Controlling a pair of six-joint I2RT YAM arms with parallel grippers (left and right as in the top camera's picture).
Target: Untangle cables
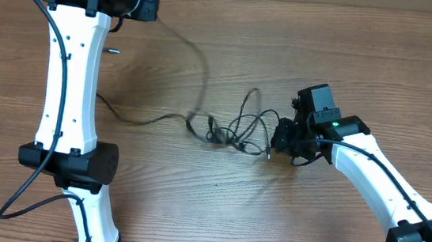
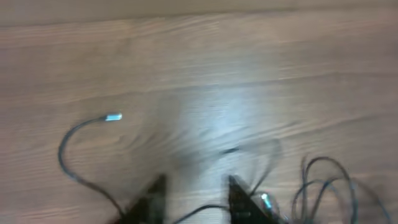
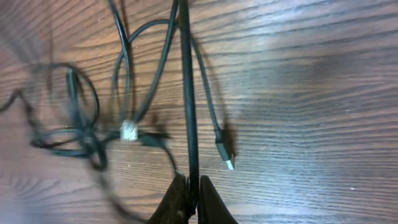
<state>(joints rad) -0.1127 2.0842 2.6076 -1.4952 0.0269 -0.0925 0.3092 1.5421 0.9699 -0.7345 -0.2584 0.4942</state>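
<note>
- Overhead: the cables (image 1: 231, 129) sit as a loose knot of loops at frame centre on the wood desk (image 1: 365, 56).
- 1 strand leaves the knot to the left and lies flat as far as the white left arm (image 1: 69, 75).
- A 2nd strand, blurred, slants from the knot toward the upper left and ends at the dark head of that arm on the top edge.
- 1 silvery plug (image 1: 112, 49) lies just beside the left arm, upper left.
- The right arm (image 1: 377, 176) enters from the lower right. Its dark head sits at the right edge of the knot, against the loops.
- Right wrist view: the right fingers (image 3: 208, 204) are together at bottom centre, clamped on 1 black strand. That strand runs taut, straight up to the top edge.
- Just right of the strand, a free cable end (image 3: 224, 152) lies on the desk. The knot is at frame left, blurred.
- Left wrist view: the left fingers (image 2: 155, 198) stand apart at the bottom edge.
- 1 thin blurred strand crosses the gap low down. Cannot tell if it touches either finger.
- At left a curved strand ends in a silvery tip. More loops lie at the lower right.
</note>
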